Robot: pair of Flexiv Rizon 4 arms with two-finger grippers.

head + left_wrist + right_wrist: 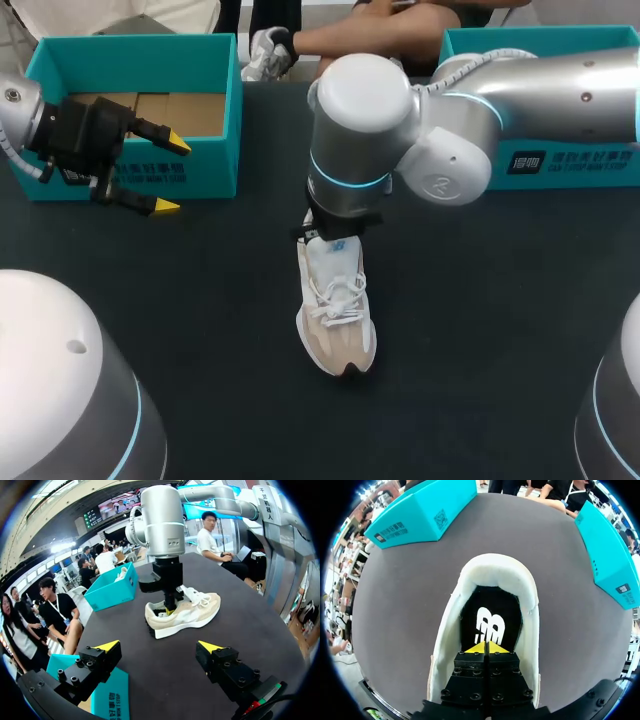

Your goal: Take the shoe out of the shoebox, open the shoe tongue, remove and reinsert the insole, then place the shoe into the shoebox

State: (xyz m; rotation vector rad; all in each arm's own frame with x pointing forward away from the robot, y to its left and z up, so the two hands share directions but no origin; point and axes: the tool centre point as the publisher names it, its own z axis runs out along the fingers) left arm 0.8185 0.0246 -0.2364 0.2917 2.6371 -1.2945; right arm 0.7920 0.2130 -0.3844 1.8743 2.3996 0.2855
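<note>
Head view showed the white-and-beige sneaker (337,320) standing upright on its sole on the dark table (480,330). It was outside both boxes, near the middle, with its toe toward the robot and its heel under the right arm's wrist. The teal shoebox (215,165) at the left stood open, well apart from the shoe. The left gripper (170,175) hung just in front of that box with its fingers spread wide and nothing between them. A second teal box (480,50) sat at the far right.

From the right wrist view, the right gripper (486,647) was down inside the shoe's padded collar, its two yellow tips pressed together over the black insole (487,615) on the tongue side of its logo. The insole looked flat in its bed. I could not tell whether a sliver of its edge was pinched between the tips.

By my judgement the sneaker was light, with a soft upper and a firmer foam sole. The collar would probably give under any squeeze, and the whole shoe would likely rise with the insole if nothing held it down. The insole seemed thin and bendy, so it was best taken at its heel edge and peeled up rather than pulled straight. The free left gripper could steady the shoe at the toe or the midsole sides. The loose laces looked apt to snag a finger.
</note>
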